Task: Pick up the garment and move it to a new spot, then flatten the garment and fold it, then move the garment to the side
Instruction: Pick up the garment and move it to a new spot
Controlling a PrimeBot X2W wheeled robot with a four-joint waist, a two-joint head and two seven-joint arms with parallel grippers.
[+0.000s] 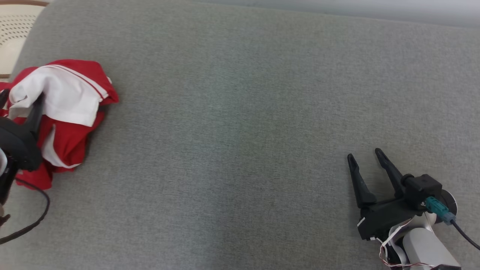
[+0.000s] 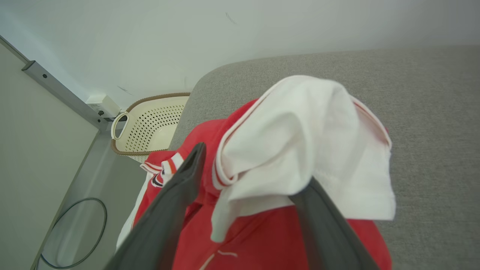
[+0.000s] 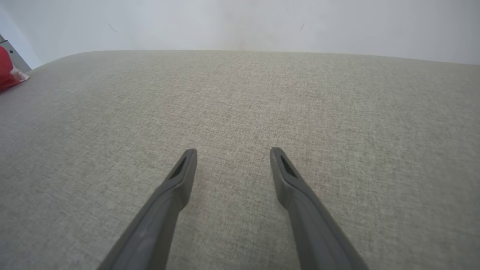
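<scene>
The left gripper stands spread wide, not clamped, nosed into the garment, with a white fold draped over one finger. The garment is a crumpled red-and-white heap at the grey cushion's left end. Just beyond that end sits a cream perforated basket; what shows of its inside is bare. The right gripper, also spread, is well apart.

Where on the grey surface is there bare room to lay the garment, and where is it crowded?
Free: the wide grey surface between the garment and the open right gripper. Crowded: the left edge, where the open left gripper straddles the crumpled garment near the basket.
</scene>
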